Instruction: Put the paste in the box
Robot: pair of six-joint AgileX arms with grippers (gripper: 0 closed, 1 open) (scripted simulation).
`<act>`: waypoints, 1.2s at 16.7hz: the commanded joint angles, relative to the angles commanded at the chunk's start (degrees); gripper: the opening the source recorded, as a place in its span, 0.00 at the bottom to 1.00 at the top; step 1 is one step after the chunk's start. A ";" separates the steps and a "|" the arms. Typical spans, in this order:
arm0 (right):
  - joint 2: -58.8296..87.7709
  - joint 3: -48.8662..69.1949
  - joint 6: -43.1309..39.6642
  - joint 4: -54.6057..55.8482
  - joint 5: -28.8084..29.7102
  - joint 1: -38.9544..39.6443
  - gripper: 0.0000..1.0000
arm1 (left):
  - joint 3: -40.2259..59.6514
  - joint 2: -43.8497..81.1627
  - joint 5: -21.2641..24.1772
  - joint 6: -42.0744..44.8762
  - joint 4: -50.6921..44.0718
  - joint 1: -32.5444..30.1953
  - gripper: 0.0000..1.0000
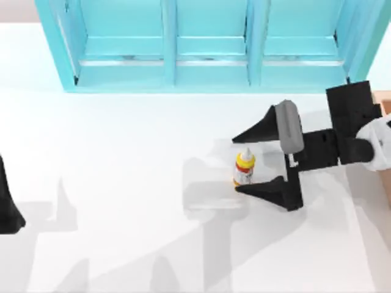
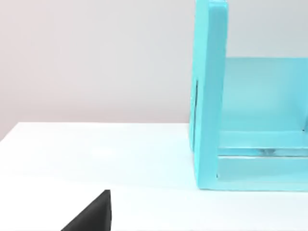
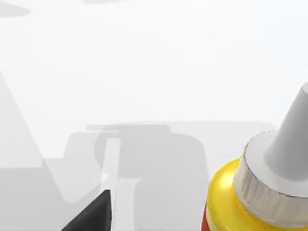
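Right gripper (image 1: 244, 163) of the AgileX pair reaches in from the desk's right side, nearest the overhead camera, its 2 black fingers (image 1: 259, 127) spread wide apart and pointing left. Between their tips stands the paste (image 1: 244, 168), a small yellow bottle with a white nozzle and a red-and-white band. It is upright on the white desk (image 1: 122, 183), so its long axis runs vertically, across the line along which the fingers would close. The bottle sits close against the nearer finger, apparently touching or just beside it, while the far finger is well apart from it toward the cabinet (image 1: 208, 49). In the right wrist view the paste (image 3: 260, 187) looms large just ahead of the camera, nozzle up, with 1 dark fingertip (image 3: 94, 214) at the frame's edge.

No grip has been made yet; the fingers bracket the bottle without clamping it. Judging from this, the coming move turns on closing evenly, since the off-centre bottle may be nudged or tipped by the nearer finger first.

At the desk's right edge, behind the right arm, a sliver of the tan box (image 1: 383, 104) shows. The left gripper (image 1: 7, 207) sits parked at the desk's left edge, far from the paste; whether its fingers are apart cannot be told. The right arm is plainly the nearer one.
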 joint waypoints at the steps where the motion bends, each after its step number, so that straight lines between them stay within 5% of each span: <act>1: 0.84 -0.24 1.51 2.46 0.55 0.79 1.00 | 0.00 0.00 0.00 0.00 0.00 0.00 1.00; 9: 2.79 -0.68 4.51 7.56 1.78 2.56 1.00 | 0.00 0.00 0.00 0.00 0.00 0.00 1.00; 20: 2.79 -0.68 4.51 7.56 1.78 2.56 0.17 | 0.00 0.00 0.00 0.00 0.00 0.00 1.00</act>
